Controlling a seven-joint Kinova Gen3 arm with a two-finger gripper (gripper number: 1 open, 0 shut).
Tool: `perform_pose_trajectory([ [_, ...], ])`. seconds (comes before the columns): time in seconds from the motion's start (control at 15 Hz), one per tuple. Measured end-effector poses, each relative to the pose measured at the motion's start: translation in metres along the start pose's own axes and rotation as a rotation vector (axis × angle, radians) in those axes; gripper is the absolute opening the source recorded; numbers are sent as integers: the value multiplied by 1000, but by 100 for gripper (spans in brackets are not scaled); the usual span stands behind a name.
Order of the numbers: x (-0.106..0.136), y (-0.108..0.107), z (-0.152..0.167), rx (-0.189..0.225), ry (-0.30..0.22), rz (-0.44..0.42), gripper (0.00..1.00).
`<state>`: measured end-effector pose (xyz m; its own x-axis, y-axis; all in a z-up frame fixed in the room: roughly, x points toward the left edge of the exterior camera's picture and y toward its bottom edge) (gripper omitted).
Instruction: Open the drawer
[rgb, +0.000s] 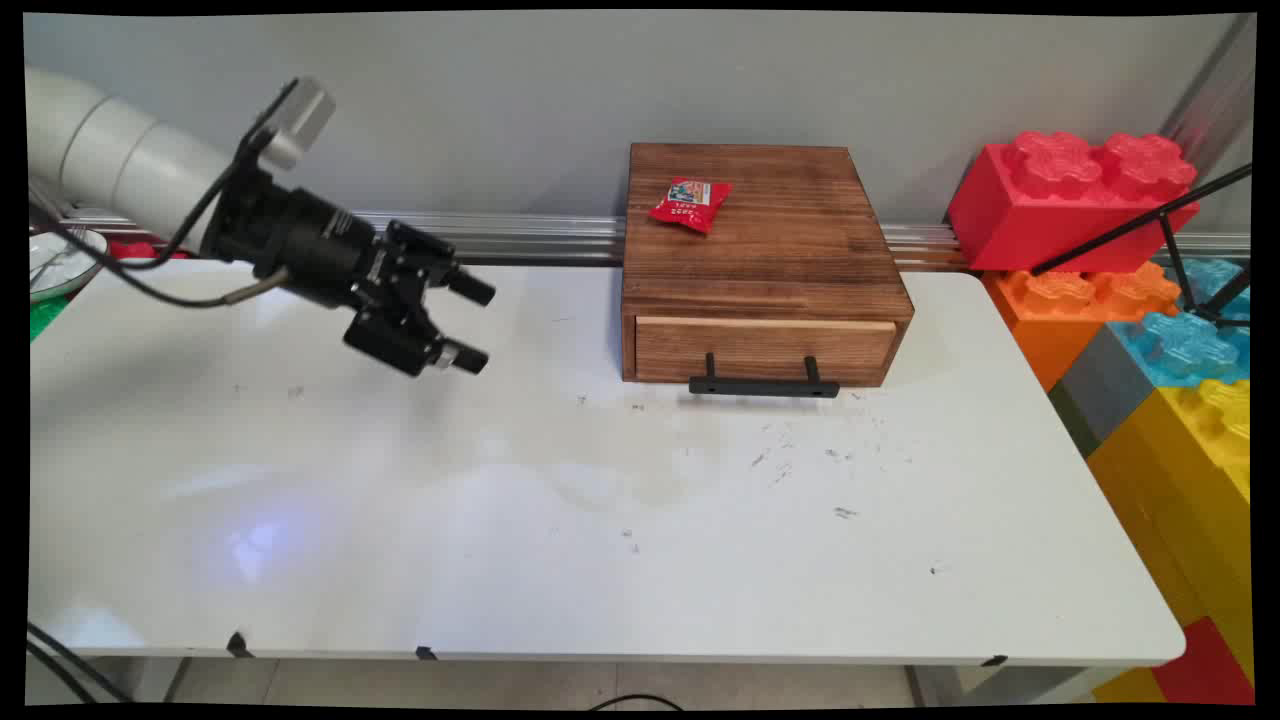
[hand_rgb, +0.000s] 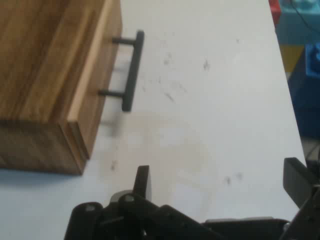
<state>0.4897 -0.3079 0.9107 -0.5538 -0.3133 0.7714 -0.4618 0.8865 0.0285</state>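
The gripper (rgb: 470, 325) is held wide apart and empty above the table (rgb: 600, 520). Ahead of it, well apart, a stiff wooden box (rgb: 755, 250) is seen; its drawer is shut, and its thin black handle (rgb: 764, 385) probably offers the hold.

Red packet (rgb: 690, 204) atop wooden drawer box (rgb: 760, 270)

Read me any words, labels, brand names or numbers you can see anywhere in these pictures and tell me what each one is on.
Small red snack packet on top of the brown wooden drawer box: white print and a picture on its face, too small to read.
Black two-finger gripper, wooden box, white table and big plastic building blocks: no readable lettering.
So no text can be quoted.
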Motion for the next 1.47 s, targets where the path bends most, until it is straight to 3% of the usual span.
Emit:
perform_pose_trajectory([
  [0.2, 25, 0, 5, 21, 20, -8, 100],
  [0.4, 65, -4, 20, 58, 34, 0, 100],
  [0.67, 114, -11, 58, 97, 5, 33, 100],
  [1.0, 151, -22, 116, 114, -76, 91, 100],
  [1.47, 161, -31, 186, 99, -206, 146, 100],
])
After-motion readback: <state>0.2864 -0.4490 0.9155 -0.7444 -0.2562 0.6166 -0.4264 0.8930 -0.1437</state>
